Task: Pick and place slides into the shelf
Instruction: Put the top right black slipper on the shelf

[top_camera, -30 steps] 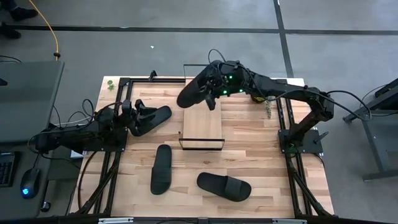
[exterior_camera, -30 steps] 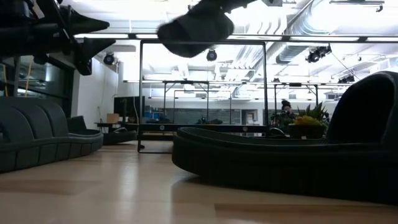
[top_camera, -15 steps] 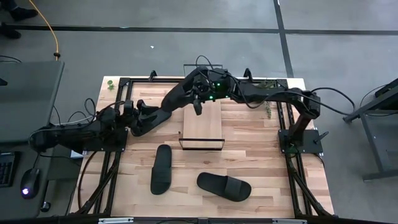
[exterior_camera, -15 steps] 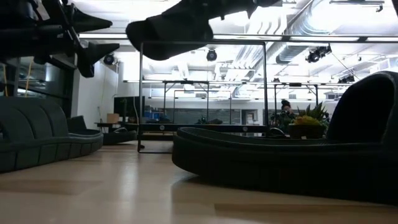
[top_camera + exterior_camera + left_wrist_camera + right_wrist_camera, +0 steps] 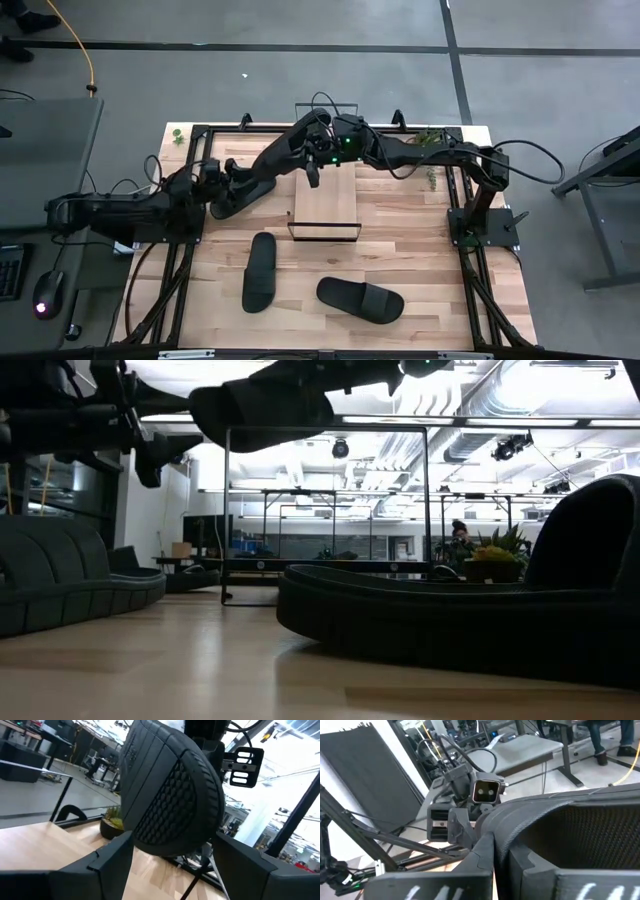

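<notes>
Handover step: right gripper (image 5: 315, 160) pinching raised slide (image 5: 272, 163), upper centre; left gripper (image 5: 228, 188) spread beneath. Next: left clamps toe, then shelf (image 5: 325, 200).

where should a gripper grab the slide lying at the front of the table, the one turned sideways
Grip the slide on its wide strap, coming straight down from above. It lies flat, sole down, with its length across the table, so the raised strap is likely the easiest part to pinch.

held slide (image 5: 580, 830): cut off by edge | shelf (image 5: 325, 205): far end hidden
</notes>
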Action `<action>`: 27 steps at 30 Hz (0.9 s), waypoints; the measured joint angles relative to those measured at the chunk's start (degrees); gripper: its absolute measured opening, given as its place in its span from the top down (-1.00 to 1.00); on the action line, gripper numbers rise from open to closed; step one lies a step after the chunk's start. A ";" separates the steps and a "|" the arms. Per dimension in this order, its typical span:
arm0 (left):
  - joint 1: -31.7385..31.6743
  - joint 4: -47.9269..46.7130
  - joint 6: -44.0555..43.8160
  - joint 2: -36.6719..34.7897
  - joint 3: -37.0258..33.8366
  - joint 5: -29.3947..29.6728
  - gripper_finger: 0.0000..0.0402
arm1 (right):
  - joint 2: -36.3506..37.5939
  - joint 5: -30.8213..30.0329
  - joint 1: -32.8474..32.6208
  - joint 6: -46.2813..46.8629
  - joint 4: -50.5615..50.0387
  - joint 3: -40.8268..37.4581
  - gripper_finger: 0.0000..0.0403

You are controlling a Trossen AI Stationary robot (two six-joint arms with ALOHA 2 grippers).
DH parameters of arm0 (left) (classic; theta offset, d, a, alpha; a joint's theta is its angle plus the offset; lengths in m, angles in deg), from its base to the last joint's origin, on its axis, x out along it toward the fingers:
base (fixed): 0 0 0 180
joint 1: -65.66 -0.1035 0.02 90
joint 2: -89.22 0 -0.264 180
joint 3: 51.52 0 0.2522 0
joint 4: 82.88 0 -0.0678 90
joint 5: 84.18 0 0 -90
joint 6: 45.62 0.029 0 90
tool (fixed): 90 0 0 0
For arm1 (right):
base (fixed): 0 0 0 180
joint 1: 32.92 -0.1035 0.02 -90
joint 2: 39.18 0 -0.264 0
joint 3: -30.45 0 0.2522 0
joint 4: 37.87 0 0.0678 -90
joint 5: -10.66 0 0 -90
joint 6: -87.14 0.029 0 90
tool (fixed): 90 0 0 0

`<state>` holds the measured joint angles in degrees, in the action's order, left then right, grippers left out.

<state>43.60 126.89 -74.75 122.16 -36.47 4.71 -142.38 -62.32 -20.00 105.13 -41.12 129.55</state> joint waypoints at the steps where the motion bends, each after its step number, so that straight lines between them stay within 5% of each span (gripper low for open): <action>1: 0.00 0.44 0.20 1.05 0.68 -0.49 -0.27 | 0.00 0.09 -0.17 0.01 0.28 0.00 1.00; 14: -0.04 0.43 3.60 13.01 8.05 -3.73 -0.22 | 0.04 -0.21 -1.09 0.00 -0.08 0.00 1.00; 27: -0.07 -0.28 3.43 14.70 9.15 -0.14 0.42 | 0.11 -2.30 -1.70 -1.29 -1.86 0.11 1.00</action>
<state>43.53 126.62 -71.32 136.86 -27.32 4.57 -142.27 -64.62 -21.70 103.84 -42.98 129.66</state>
